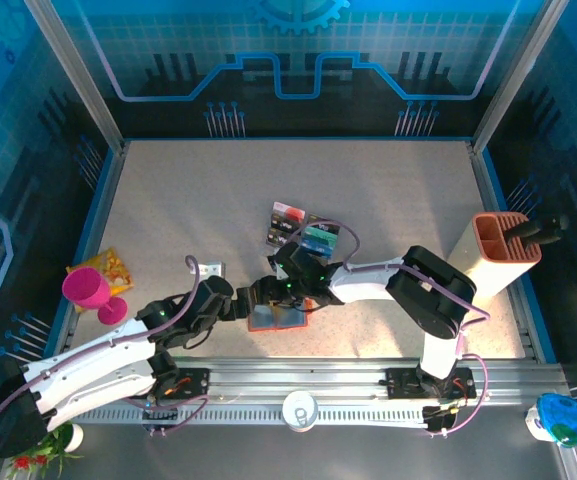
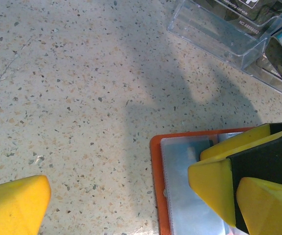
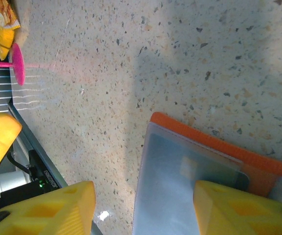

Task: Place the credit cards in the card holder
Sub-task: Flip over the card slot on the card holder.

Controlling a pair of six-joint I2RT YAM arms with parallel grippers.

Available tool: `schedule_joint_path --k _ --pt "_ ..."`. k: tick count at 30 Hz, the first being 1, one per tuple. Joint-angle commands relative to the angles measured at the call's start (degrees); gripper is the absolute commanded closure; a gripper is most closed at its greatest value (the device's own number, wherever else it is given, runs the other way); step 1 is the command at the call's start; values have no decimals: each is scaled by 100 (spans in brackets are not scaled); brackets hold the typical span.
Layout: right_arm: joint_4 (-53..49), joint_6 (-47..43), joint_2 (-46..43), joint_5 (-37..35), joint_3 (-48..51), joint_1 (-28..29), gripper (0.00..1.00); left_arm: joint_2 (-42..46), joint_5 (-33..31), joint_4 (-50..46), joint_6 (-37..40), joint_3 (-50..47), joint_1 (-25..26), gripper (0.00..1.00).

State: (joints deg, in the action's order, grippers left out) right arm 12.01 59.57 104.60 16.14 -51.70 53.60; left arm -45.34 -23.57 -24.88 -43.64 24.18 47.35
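Right wrist: right fingers (image 3: 57, 208) parted, gripping nothing, one over the grey-blue pocket of the small orange-red folding card holder (image 3: 219, 142), which lies open on the speckled tabletop (image 3: 131, 58). Left fingers (image 2: 13, 205) spread wide, empty, alongside. Thin printed credit cards (image 1: 318, 240) sit in a clear acrylic tray (image 2: 214, 34); none visibly pocketed yet. Pocket contents hazy, holder cut off by the frame.

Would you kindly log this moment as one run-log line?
left claw: open, at card holder edge | right claw: open, at holder edge | holder: open flat on table | credit cards: in clear tray
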Motion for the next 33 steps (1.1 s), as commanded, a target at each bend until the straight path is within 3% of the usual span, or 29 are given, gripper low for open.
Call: schedule_joint_path --k 1,18,33 --pt "203 164 -116 54 99 -23 43 -68 238 257 -100 -66 -21 1" --pt "988 635 -800 65 782 -496 43 -836 518 821 39 38 -10 1" --pt "28 219 -1627 131 647 -1042 43 -1993 796 1337 260 368 -2 1"
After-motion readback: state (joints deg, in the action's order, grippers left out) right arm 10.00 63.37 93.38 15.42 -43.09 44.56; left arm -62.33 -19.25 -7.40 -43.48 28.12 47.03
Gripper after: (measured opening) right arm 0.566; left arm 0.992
